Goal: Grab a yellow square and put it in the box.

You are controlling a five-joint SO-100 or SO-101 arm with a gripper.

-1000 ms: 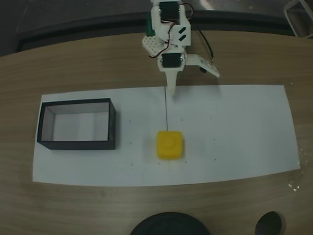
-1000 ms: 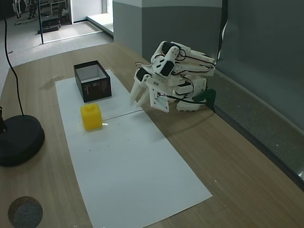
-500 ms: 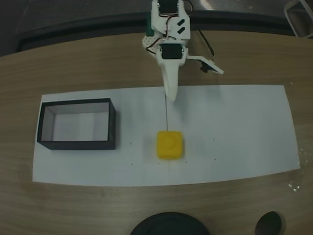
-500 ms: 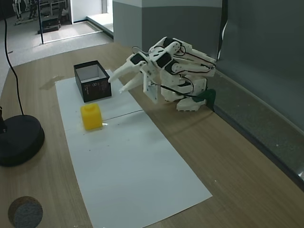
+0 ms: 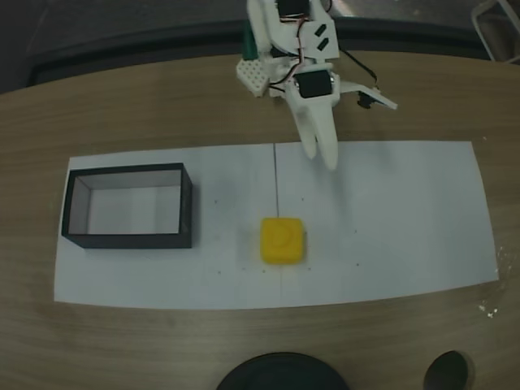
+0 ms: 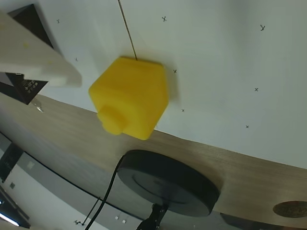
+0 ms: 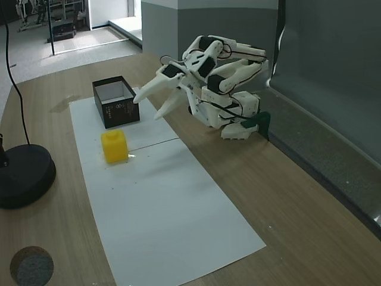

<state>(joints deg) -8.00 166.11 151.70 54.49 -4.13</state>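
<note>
The yellow square [image 5: 283,240] lies on the white paper sheet [image 5: 406,211], right of the box [image 5: 188,213]. That box is a black-walled tray with a pale inside. My gripper [image 5: 321,156] hangs above the paper's far part, beyond the block and slightly to its right, clear of both. In a fixed view from the side, the gripper [image 7: 146,108] is raised and open with nothing between its fingers, pointing toward the box [image 7: 116,107] and the yellow square [image 7: 114,146]. In the wrist view the yellow square [image 6: 129,98] sits mid-frame, one white finger [image 6: 33,62] at upper left.
A black round lamp base [image 7: 24,176] with a cable stands on the wooden table near the paper's front edge, also seen as the base [image 5: 280,375] and the base [image 6: 168,182]. A round hole [image 5: 449,372] is in the tabletop.
The gripper has lifted from pointing down at the paper to reaching forward, and has swung right in the top-down view. The block and box have not moved.
</note>
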